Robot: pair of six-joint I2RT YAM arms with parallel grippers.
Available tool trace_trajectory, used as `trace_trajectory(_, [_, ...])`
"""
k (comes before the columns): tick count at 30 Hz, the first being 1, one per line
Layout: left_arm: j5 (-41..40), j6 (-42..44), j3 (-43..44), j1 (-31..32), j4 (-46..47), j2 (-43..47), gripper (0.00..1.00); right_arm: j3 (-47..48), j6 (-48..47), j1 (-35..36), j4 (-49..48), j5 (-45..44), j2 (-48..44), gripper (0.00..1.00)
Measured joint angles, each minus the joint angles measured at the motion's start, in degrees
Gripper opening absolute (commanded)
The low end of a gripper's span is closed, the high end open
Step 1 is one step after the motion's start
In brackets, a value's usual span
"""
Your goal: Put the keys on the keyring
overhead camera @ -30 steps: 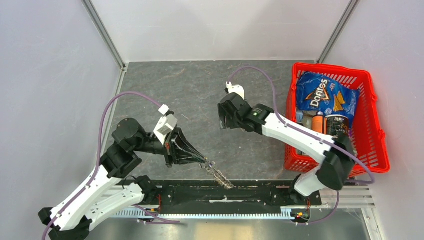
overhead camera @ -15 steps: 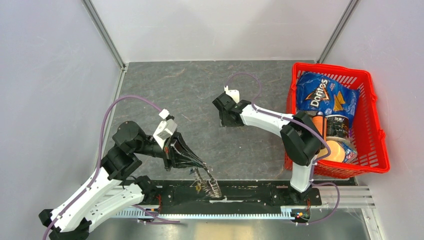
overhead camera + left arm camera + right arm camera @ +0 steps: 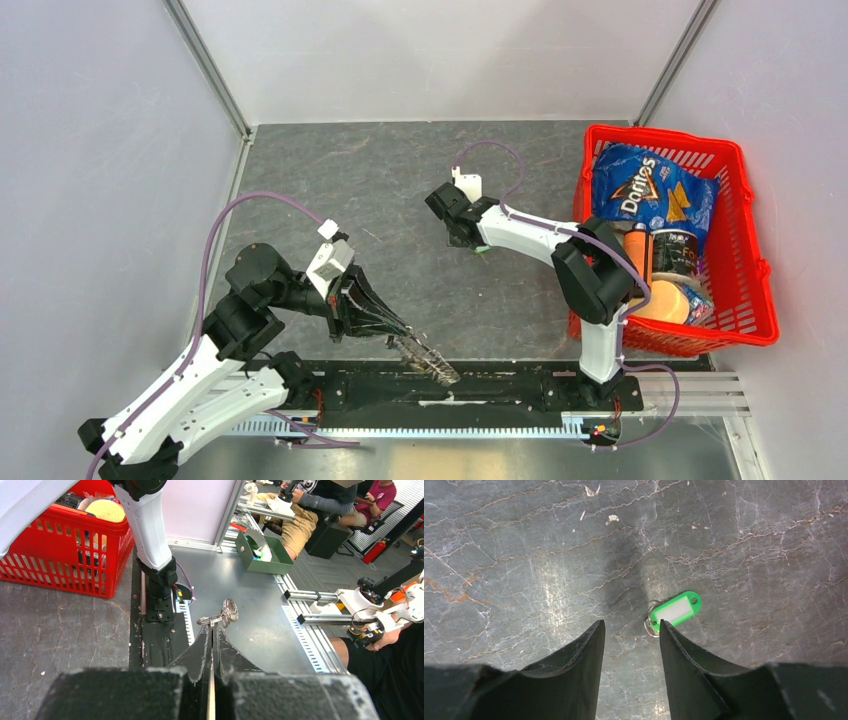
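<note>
The left pincer (image 3: pixel 212 629) is pressed together on a thin wire loop of the keyring (image 3: pixel 229 611). The keyring is held out just beyond the fingertips, over the black rail (image 3: pixel 520 385) at the near edge. The right pincer (image 3: pixel 630 630) is spread and pointed down at the surface (image 3: pixel 524 555), with nothing between its fingers. The green key (image 3: pixel 675 610) tag, with a white label and a small metal ring, is seen lying flat just outside one finger (image 3: pixel 684 660), beside its tip. Contact cannot be told.
</note>
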State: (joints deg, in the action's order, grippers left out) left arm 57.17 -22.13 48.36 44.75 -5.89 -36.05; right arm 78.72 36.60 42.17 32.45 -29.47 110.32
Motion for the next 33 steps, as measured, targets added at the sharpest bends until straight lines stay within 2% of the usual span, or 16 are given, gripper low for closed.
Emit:
trace_trajectory(9, [0.17,0.76,0.0,0.0,-0.09,0.0,0.02,0.28,0.0,-0.07,-0.48,-0.52,1.92,0.49])
trace_trajectory(33, [0.22,1.25,0.0,0.0,-1.27,0.55,0.02,0.83,-0.02,-0.07,-0.31,-3.72,5.35,0.36])
